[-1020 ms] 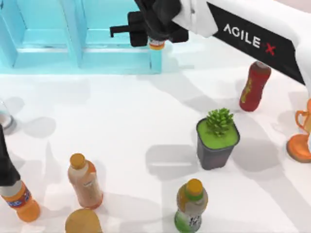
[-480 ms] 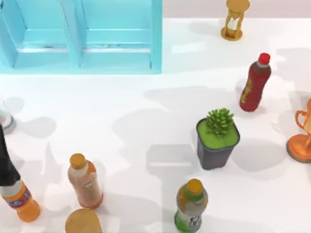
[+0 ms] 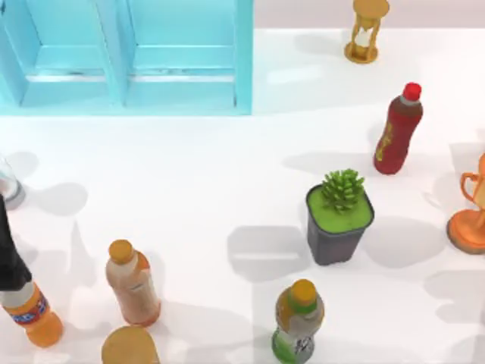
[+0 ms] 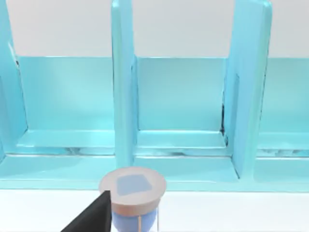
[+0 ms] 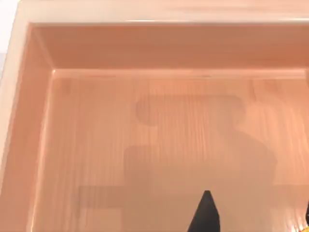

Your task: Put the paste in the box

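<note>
The light-blue box (image 3: 242, 53) stands at the back left of the table; its dividers split it into compartments. In the left wrist view the box (image 4: 181, 164) shows nothing in the compartments I can see. The paste is out of view. My right gripper (image 5: 257, 215) hangs over a peach, wood-grained tray floor (image 5: 159, 125); its dark fingertips (image 5: 206, 212) stand far apart with nothing between them. My left arm (image 3: 9, 258) is parked at the table's left edge.
Orange-capped drink bottles (image 3: 132, 284) (image 3: 298, 318) (image 3: 34, 318) stand along the front. A potted succulent (image 3: 339, 216), a red bottle (image 3: 396, 133), a gold hourglass (image 3: 366, 30) and an orange trophy (image 3: 470, 216) occupy the right side. A blue hourglass (image 4: 133, 195) stands before the box.
One second ago my right arm reached over the box's right wall with a small orange item in its gripper. It has since left the top view, and its shadow has gone from the table.
</note>
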You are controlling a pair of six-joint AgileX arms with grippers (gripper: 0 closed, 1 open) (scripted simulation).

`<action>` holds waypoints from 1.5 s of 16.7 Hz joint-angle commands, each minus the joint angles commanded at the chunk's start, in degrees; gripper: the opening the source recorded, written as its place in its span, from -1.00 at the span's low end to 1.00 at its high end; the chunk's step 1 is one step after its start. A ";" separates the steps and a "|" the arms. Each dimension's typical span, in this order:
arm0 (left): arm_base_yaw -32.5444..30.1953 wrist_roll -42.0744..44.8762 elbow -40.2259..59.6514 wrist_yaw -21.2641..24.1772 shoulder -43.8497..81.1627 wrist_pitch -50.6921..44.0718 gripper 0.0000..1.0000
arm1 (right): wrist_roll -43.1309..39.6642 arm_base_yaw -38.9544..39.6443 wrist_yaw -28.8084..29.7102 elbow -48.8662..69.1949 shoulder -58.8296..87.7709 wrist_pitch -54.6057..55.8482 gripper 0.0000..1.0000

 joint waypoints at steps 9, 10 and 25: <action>0.00 0.00 0.00 0.00 0.00 0.00 1.00 | -3.66 -5.10 -3.45 -6.67 -5.03 0.80 -1.00; 0.00 0.00 0.00 0.00 0.00 0.00 1.00 | -3.65 -5.01 -3.31 -6.68 -4.88 0.99 -1.00; 0.00 0.00 0.00 0.00 0.00 0.00 1.00 | 1.39 0.82 0.84 -9.71 9.47 20.99 -0.85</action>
